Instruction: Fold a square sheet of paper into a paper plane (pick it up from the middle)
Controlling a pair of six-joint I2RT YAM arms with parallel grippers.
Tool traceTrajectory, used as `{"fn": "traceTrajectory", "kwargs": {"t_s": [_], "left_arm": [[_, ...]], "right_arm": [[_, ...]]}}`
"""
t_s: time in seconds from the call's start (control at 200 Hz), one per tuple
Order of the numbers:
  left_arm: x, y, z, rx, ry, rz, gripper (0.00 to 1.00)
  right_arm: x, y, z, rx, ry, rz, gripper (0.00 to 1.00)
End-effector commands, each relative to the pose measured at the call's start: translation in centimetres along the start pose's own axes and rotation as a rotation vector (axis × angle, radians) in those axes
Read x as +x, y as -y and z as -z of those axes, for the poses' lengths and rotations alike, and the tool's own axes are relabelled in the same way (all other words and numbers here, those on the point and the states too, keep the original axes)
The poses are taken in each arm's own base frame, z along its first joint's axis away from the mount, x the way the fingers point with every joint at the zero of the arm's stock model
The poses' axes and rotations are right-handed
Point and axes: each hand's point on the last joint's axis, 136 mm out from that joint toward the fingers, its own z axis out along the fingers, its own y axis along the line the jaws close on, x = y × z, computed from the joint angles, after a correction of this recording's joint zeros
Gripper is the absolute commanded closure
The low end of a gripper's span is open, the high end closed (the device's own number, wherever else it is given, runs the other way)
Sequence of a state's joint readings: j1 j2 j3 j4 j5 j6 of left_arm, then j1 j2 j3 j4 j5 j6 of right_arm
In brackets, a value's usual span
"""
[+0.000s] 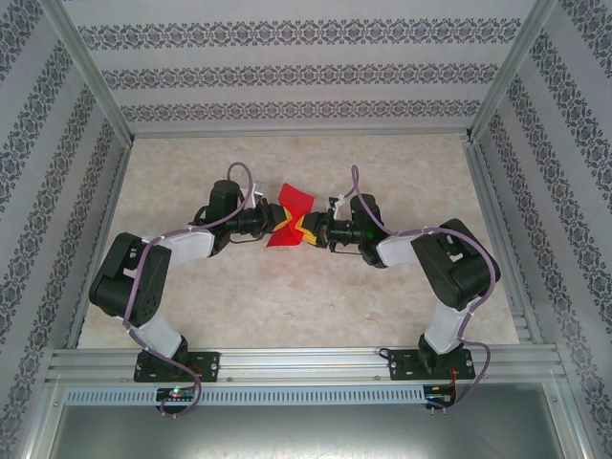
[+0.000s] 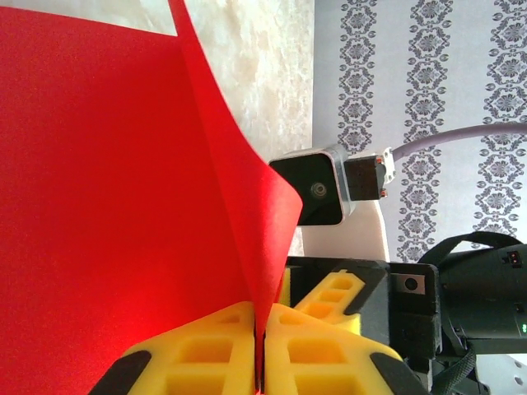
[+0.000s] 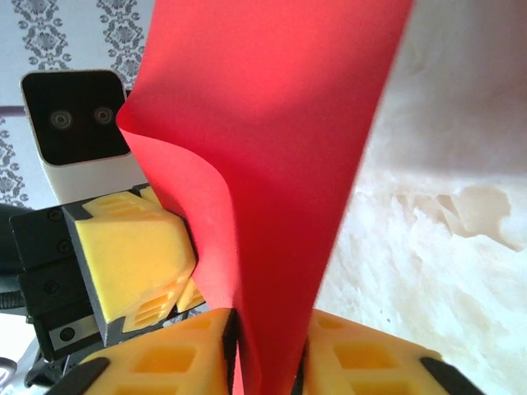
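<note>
The paper is held up over the middle of the table, between the two grippers. Its left part is pinched by the closed fingers of the left gripper. Its right part is clamped between the fingers of the right gripper. The sheet is bent and curled.

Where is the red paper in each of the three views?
Top external: paper near the picture's centre, slightly above the middle.
Left wrist: paper fills the left side, down to the bottom edge.
Right wrist: paper in the middle, from top to bottom.
Shared landmark: the beige table behind it.
</note>
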State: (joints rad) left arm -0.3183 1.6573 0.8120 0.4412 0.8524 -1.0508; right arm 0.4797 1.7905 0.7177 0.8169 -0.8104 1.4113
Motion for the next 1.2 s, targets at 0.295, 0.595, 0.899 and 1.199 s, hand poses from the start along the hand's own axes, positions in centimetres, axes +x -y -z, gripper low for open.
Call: {"fn": "traceTrajectory", "kwargs": {"t_s": [0.295,0.595,0.899,1.199], "left_arm": [[-0.2,-0.9,0.1,-0.026,0.007,-0.021,0.82],[-0.2,0.4,0.6,-0.029,-0.010,-0.058,0.58],[0.3,2.3,2.3,-0.076,-0.044,-0.130,0.28],[2.6,2.6,4.1,-0.090,-0.099,-0.141,0.20]], "right_arm": [[-0.3,-0.5,1.4,0.003,0.023,0.043,0.92],[-0.3,1.5,3.4,0.230,0.022,0.135,0.98],[-0.6,5.0,11.2,0.923,-0.007,0.419,1.00],[-1.2,4.4,16.4,1.524,-0.090,0.625,0.99]]}}
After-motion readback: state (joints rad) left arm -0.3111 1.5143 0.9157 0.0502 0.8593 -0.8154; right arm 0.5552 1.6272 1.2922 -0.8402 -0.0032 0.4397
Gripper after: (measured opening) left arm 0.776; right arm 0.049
